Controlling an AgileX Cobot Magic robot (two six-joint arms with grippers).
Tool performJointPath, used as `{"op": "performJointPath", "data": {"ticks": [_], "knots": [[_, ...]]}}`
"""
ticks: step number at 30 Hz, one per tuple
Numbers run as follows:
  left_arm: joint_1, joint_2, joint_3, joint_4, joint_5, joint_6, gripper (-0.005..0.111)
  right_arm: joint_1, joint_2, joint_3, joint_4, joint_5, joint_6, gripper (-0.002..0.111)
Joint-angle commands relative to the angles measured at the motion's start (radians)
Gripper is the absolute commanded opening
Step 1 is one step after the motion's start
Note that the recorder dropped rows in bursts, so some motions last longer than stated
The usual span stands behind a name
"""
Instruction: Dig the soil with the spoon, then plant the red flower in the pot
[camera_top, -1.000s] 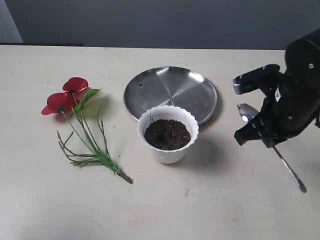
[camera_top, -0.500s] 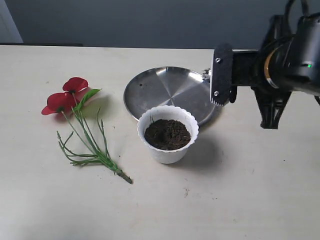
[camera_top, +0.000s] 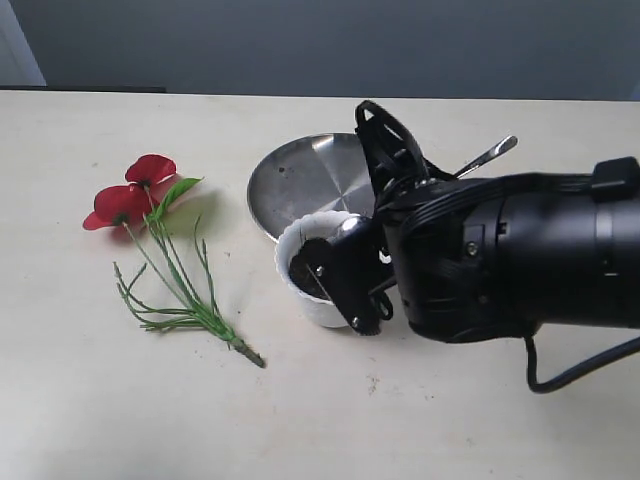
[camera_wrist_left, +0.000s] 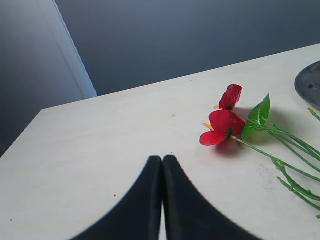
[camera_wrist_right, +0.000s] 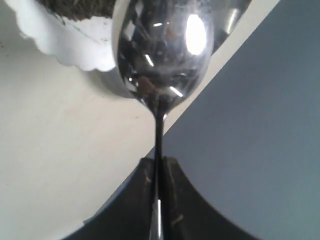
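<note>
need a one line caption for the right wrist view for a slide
Right gripper clamps the spoon by its handle, shiny bowl held close to the scalloped rim of the white pot.

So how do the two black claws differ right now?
The right gripper is shut on the shiny steel spoon, while the left gripper is shut with nothing between its fingers. The right one reaches over the white scalloped plastic pot; the left one hangs above bare table short of the red flower. Both are black with closed jaws.
</note>
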Motion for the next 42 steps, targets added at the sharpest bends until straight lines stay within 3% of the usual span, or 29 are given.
{"op": "performJointPath", "data": {"ticks": [1, 10, 17, 23, 32, 37, 42], "knots": [[0.001, -0.004, 0.0, -0.005, -0.011, -0.003, 0.0, 0.023, 0.03, 0.003, -0.015, 0.005, -0.006, -0.001], [0.001, -0.004, 0.0, -0.005, -0.011, -0.003, 0.0, 0.023, 0.081, 0.001, -0.059, 0.054, 0.036, -0.001], [0.001, -0.004, 0.0, -0.005, -0.011, -0.003, 0.0, 0.023, 0.064, 0.001, -0.106, 0.202, 0.227, -0.001], [0.001, -0.004, 0.0, -0.005, -0.011, -0.003, 0.0, 0.023, 0.021, 0.001, 0.098, 0.151, 0.081, -0.001], [0.001, -0.004, 0.0, -0.005, -0.011, -0.003, 0.0, 0.023, 0.049, 0.001, 0.096, -0.054, 0.079, -0.001], [0.001, -0.004, 0.0, -0.005, -0.011, -0.003, 0.0, 0.023, 0.079, 0.001, 0.087, 0.046, 0.125, -0.001], [0.001, -0.004, 0.0, -0.005, -0.011, -0.003, 0.0, 0.023, 0.043, 0.001, 0.005, 0.129, 0.318, -0.001]]}}
